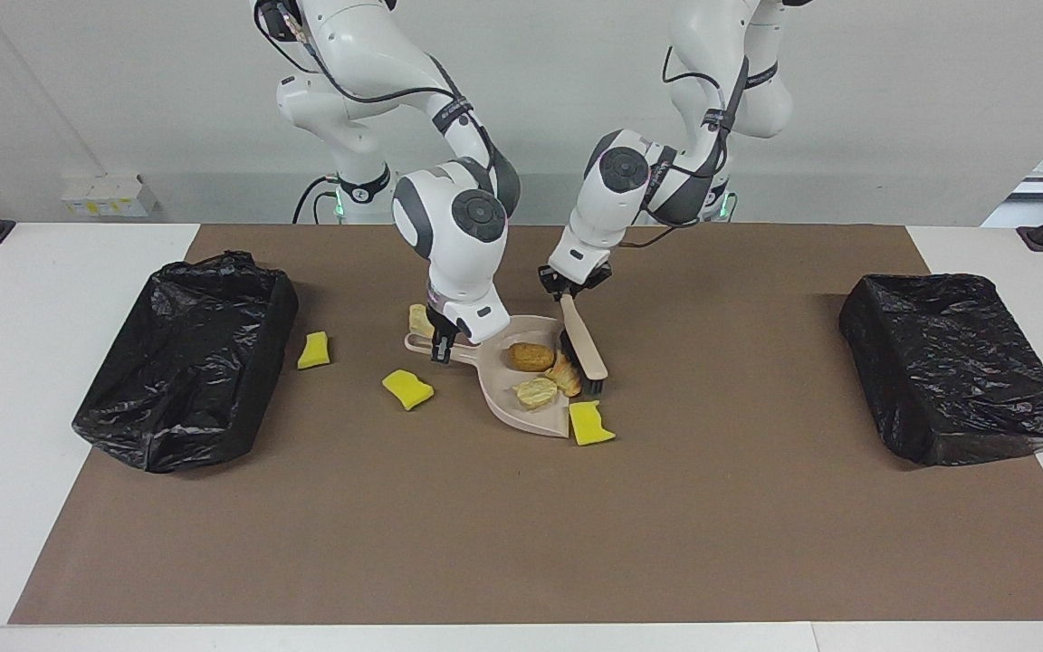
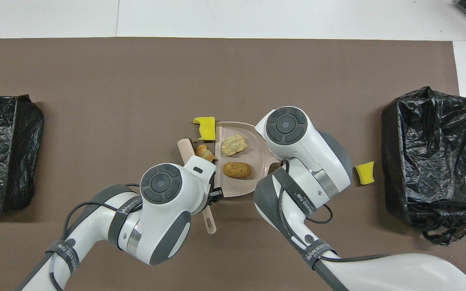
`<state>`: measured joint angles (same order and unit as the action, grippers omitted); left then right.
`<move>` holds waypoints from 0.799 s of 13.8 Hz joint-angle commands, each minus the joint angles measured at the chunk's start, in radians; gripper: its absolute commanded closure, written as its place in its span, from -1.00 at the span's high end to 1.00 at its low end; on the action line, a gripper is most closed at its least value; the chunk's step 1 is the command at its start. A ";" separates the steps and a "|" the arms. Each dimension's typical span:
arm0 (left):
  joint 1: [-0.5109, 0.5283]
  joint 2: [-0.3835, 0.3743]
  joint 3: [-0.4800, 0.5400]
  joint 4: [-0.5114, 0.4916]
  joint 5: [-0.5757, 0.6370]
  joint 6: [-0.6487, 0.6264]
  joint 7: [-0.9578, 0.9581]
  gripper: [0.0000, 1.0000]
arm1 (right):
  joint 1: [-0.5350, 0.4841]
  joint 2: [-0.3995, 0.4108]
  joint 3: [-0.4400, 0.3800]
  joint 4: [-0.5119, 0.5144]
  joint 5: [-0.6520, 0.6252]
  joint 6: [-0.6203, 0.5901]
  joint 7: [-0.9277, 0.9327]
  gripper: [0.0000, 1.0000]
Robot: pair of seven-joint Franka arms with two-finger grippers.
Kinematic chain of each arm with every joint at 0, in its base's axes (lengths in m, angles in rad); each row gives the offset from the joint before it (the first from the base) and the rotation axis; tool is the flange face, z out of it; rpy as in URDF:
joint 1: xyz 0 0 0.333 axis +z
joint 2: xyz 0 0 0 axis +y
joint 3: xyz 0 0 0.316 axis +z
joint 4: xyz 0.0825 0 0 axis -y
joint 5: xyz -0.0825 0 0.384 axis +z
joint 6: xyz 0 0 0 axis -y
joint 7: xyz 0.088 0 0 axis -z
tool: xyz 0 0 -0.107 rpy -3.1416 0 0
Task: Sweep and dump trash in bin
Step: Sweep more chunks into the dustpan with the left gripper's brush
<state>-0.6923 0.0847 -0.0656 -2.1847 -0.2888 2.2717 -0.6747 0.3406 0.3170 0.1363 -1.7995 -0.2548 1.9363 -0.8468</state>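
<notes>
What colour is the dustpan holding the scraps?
Pale beige-pink; the dustpan shows best in the overhead view.

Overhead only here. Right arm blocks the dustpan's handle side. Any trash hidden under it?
Observer: Yes. A yellow sponge chunk lies on the mat beside the dustpan, toward the right arm's end of the table.
Operator: Anything else?
Observer: A beige lump sits by the dustpan handle, nearer to the robots.
Operator: Right end effector on the handle?
Observer: Yes. The right end effector is shut on it.
</notes>
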 commanded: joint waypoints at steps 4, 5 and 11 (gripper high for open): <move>-0.072 -0.034 0.015 0.061 -0.020 -0.039 0.012 -1.00 | -0.011 0.017 0.011 0.031 0.020 -0.040 0.063 -1.00; -0.061 -0.042 0.020 0.071 -0.006 -0.087 0.024 -1.00 | -0.015 0.019 0.011 0.028 0.019 -0.031 0.066 -1.00; 0.192 0.045 0.024 0.201 0.195 -0.190 0.413 -1.00 | -0.022 0.037 0.009 0.085 -0.032 -0.059 -0.040 -1.00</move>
<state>-0.5839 0.0660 -0.0332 -2.0805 -0.1578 2.1539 -0.3908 0.3334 0.3235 0.1359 -1.7688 -0.2658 1.9127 -0.8328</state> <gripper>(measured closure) 0.736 0.687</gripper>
